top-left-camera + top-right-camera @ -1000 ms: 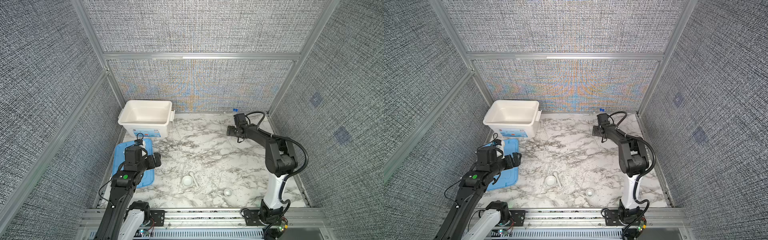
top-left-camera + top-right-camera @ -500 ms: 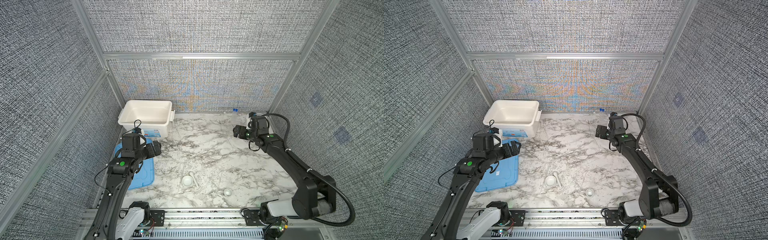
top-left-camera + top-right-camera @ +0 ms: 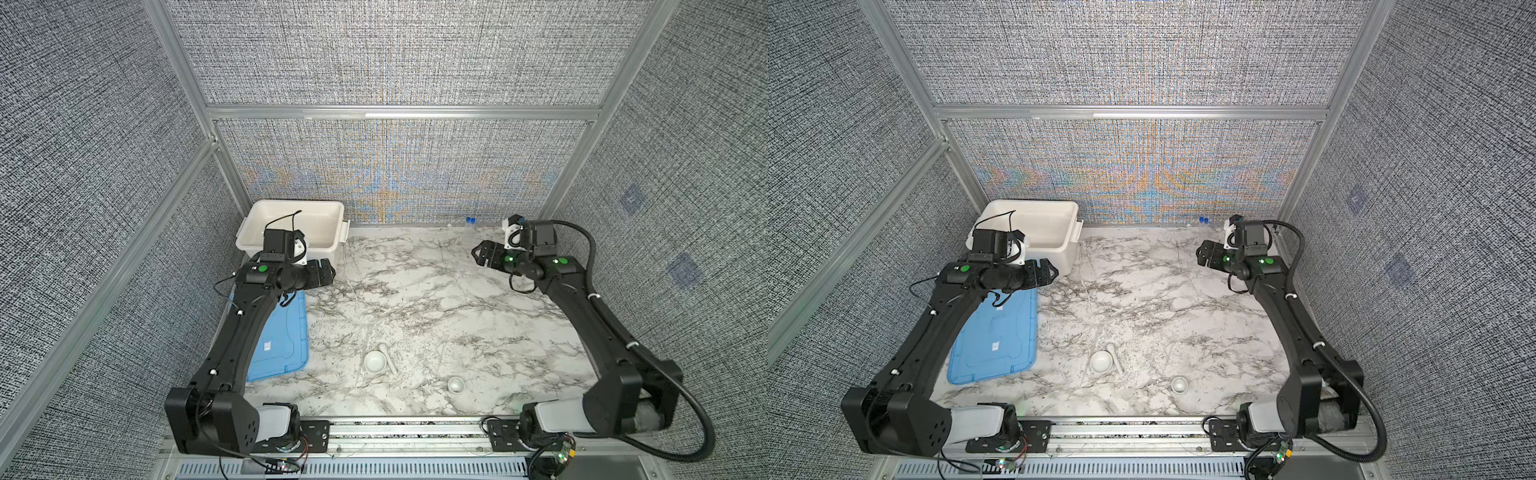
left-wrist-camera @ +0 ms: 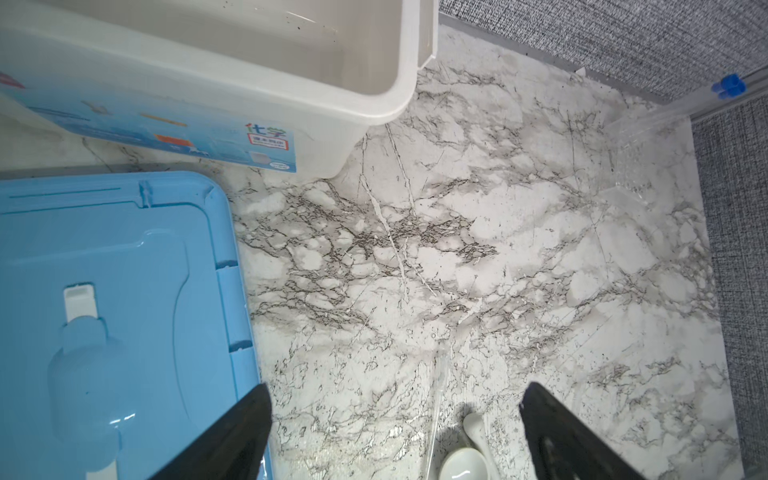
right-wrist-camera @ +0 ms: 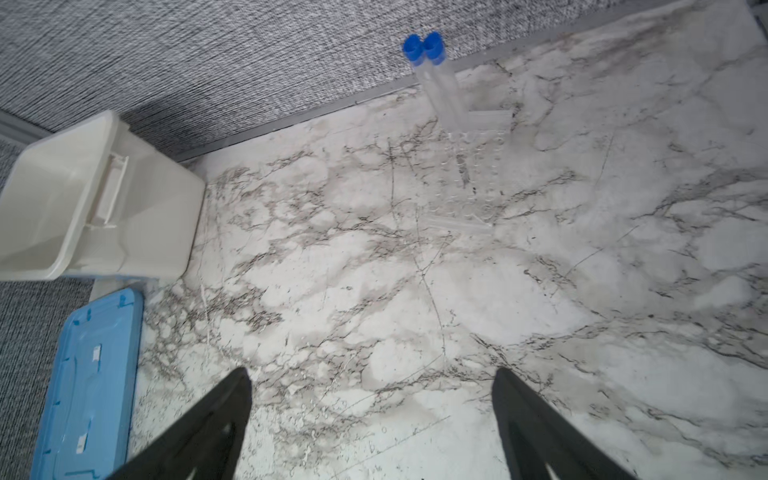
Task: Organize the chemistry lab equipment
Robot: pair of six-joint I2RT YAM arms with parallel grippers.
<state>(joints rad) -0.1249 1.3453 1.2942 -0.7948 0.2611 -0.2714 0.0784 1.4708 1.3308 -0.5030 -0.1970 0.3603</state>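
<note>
The marble table (image 3: 436,299) fills the floor of the cell in both top views. A white tub (image 3: 299,203) stands in its far left corner, and only the left wrist view shows the blue printed label on the tub's side wall. A flat light-blue lid (image 3: 286,332) lies on the table in front of the tub, along the left edge. The left gripper (image 3: 330,272) hangs above the table just in front of the tub's near right corner; in the left wrist view its fingers (image 4: 249,415) are spread wide with nothing between them. The right gripper (image 3: 478,253) hangs over the far right part of the table, and the right wrist view shows it spread wide and empty as well. A clear plastic rack (image 5: 473,166) stands near the back wall; the wrist views show it plainly, while in the top views it is hard to make out. The white bowl (image 3: 375,360) sits on the near middle of the table, with the pestle (image 3: 388,358) lying just beside it on the right. The small dish (image 3: 456,384) sits further right, apart from them, and appears only in the top views. Two tubes (image 5: 440,83) with blue caps stand side by side at the rack's far end, by the wall. A thin clear rod (image 4: 435,407) lies beside the bowl, best seen in the left wrist view.
</note>
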